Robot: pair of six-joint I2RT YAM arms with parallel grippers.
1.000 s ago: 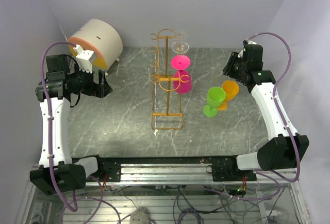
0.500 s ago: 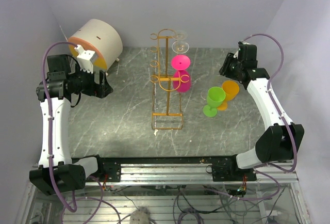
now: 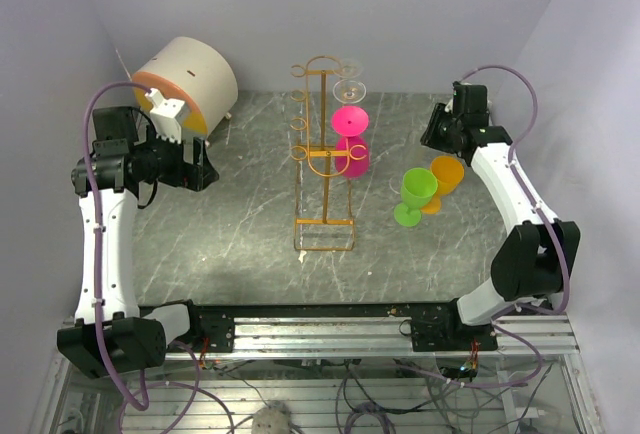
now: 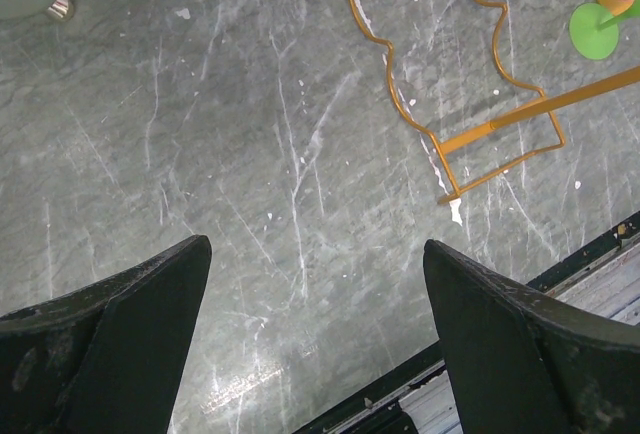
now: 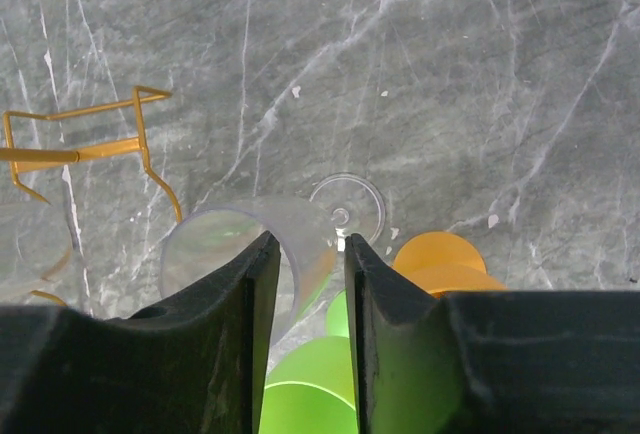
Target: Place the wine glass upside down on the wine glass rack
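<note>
Swung right arm [image 3: 510, 179] back-left since 1 s ago. Clamping right fingers [image 5: 230, 354] on clear glass [image 5: 230, 244] rim, over counter [image 3: 230, 224], well apart from rack [image 3: 325, 222]. Holding left fingers [image 4: 120, 344] wide apart. Nearly done with grasp; yet to invert, hang.

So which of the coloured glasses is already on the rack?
The pink glass, hanging upside down on the wine glass rack; the green glass and orange glass stand upright on the table.
</note>
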